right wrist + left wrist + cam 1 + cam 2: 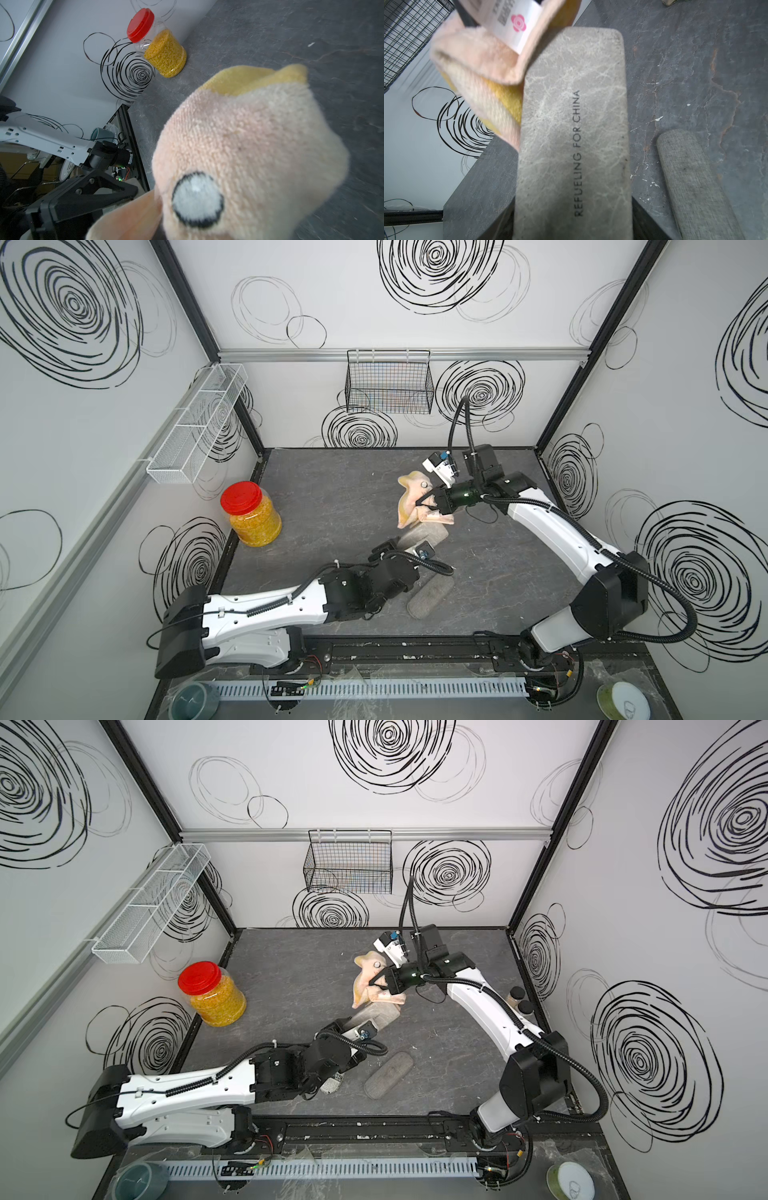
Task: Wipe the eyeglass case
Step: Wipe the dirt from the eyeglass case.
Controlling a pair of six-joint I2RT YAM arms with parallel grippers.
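Left end effector (404, 549) largely out of sight behind the eyeglass case (573, 124); print on cloth (477, 62) label (517, 25) illegibly blurred.

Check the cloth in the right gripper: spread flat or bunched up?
Bunched up. In a top view the cloth hangs crumpled in folds from the shut right gripper; the left wrist view shows its layers overlapping.

eyeglass case (571, 135): grey, marbled leather look, closed, "REFUELING FOR CHINA" printed lengthwise. left hand (395, 548) is gripping one end, holding it raised off the worktop (332, 489). pink-and-yellow cloth (409, 506) is hanging bunched from the right hand (427, 499), lying against the case's far end.
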